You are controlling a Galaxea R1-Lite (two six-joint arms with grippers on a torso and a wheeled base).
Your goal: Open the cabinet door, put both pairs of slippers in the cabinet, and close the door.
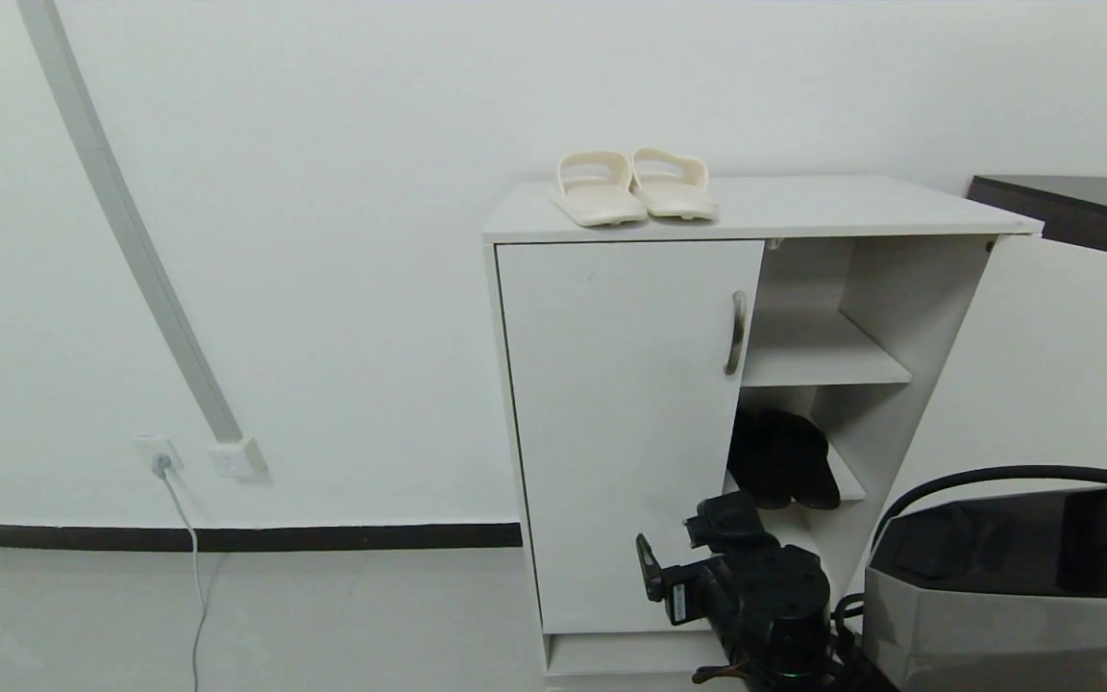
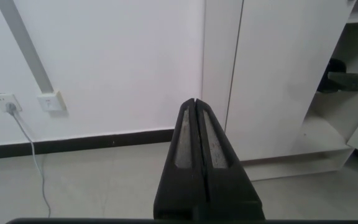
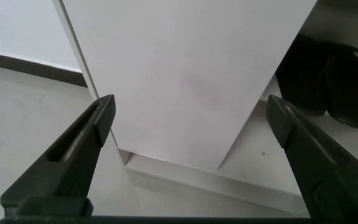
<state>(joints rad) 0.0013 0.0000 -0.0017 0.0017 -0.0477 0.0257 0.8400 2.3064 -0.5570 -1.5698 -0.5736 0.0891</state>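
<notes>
A white cabinet (image 1: 765, 207) stands against the wall. Its left door (image 1: 626, 432) is closed and its right door (image 1: 1053, 375) is swung wide open. One cream pair of slippers (image 1: 632, 187) rests on the cabinet top. A black pair of slippers (image 1: 784, 461) (image 3: 328, 81) lies on the lower inside shelf. My right gripper (image 1: 688, 548) (image 3: 190, 106) is open and empty, low in front of the closed door's bottom, just short of the black pair. My left gripper (image 2: 195, 102) is shut on nothing, out to the left of the cabinet over the floor.
Wall sockets with a plugged cable (image 1: 159, 457) (image 2: 5, 102) and a slanted conduit (image 1: 121, 221) lie to the left, above open floor. A dark tabletop (image 1: 1082, 207) stands behind the open door. The upper inside shelf (image 1: 818, 360) is bare.
</notes>
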